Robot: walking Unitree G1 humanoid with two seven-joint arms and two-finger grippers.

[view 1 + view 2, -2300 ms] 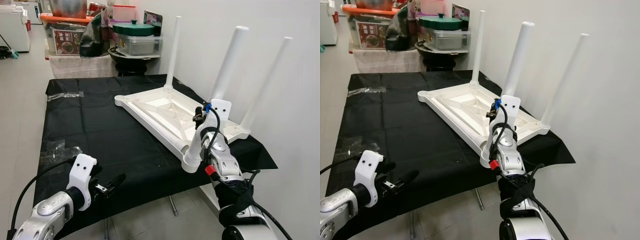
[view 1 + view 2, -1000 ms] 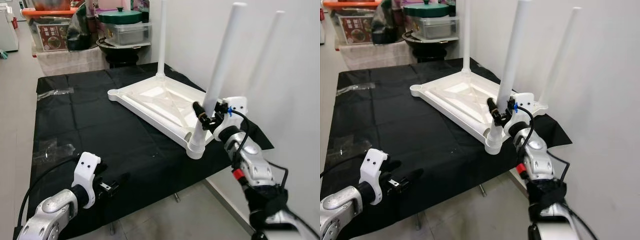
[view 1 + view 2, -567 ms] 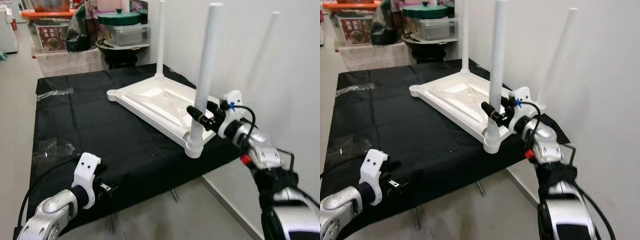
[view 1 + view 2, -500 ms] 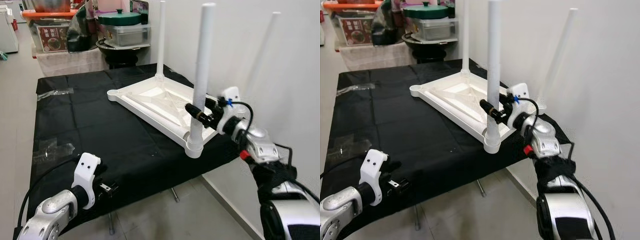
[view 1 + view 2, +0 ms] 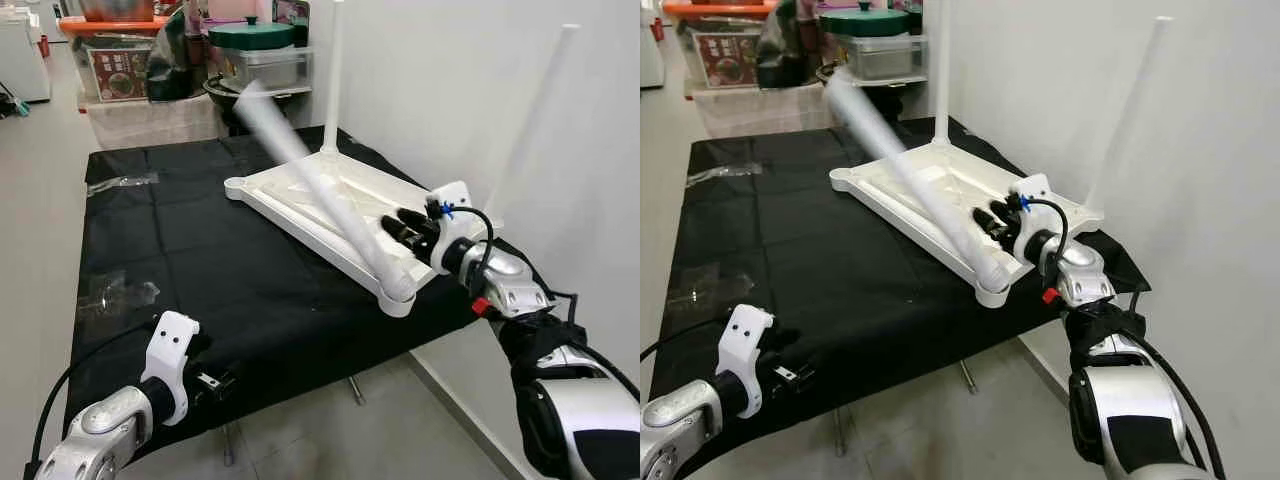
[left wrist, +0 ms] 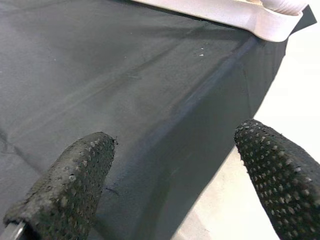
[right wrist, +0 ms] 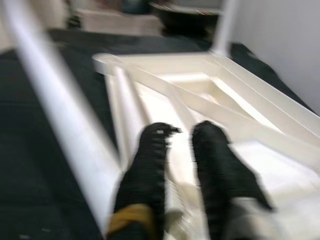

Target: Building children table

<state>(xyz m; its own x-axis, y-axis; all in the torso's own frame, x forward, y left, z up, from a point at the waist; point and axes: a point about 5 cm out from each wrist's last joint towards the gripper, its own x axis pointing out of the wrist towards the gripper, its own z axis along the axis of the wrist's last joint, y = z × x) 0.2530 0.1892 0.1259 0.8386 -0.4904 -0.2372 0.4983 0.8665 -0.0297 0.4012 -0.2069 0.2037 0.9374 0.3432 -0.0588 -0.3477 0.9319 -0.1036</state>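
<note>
text: none legible | box label (image 5: pixel 112 72): too blurred to read

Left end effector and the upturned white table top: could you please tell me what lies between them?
Only bare black cloth separates the left end effector from the white table top, as the left eye view shows.

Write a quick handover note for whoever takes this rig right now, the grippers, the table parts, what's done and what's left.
Right gripper: empty, fingers slightly apart over the upturned white tabletop, beside the near corner leg.
Left gripper: open, idle above the black cloth at its front edge.
Done: two legs upright, far leg and wall-side leg.
Left: near corner leg is leaning hard, blurred; reseat it. Left corner socket has no leg.
</note>
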